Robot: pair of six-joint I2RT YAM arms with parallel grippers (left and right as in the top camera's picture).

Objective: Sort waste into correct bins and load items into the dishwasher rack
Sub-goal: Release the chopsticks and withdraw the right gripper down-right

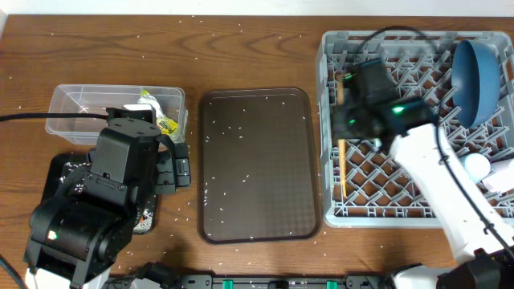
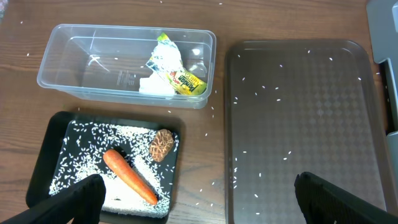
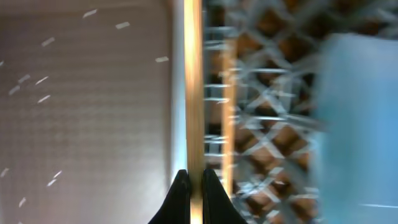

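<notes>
L arm (image 1: 96, 209) sits folded at the table's (image 1: 120, 48) 8 o'clock corner, wrist over the black tray (image 2: 118, 119), cam looking down at a slant. R arm (image 1: 450, 193) comes in from 5 o'clock and stretches diag. toward 11, wrist above the rack's (image 1: 377, 215) 9 o'clock wall.

Counts:
- 2 arms, 1 rack, 1 brown serving tray (image 1: 257, 185) in the middle.
- 1 clear tub (image 2: 62, 68) at 12 of the black tray, just apart from it.
- In the tub, at its 3 o'clock end: 1 green-yellow wrapper (image 2: 180, 78) on 1 crumpled white paper (image 2: 155, 84).
- On the black tray: 1 carrot (image 2: 127, 177) lying diag., 1 brown lump (image 2: 163, 144) near its 1 o'clock, not touching, and a spread of rice (image 2: 81, 149) too many to count.
- Loose grains also on the serving tray and table.
- 1 blue bowl (image 1: 474, 72) on edge at the rack's 1 o'clock corner.
- Pale round shape (image 1: 479, 166) at the rack's 3 o'clock side, half hidden by the R arm; can't tell which cup.

Fingers:
- L gripper (image 2: 198, 186): fingers (image 2: 74, 199) wide apart, holding nothing, not touching anything, one over the black tray's 6 o'clock edge, the other over the serving tray.
- R gripper (image 3: 194, 173): fingers nearly together, clamped on 1 chopstick (image 3: 193, 93) that runs toward 12 along the rack's wall.
- Wrist view is blurred. A 2nd wooden strip (image 3: 227, 93) shows at 3 of it inside the rack; prob. the other stick, can't be sure.
</notes>
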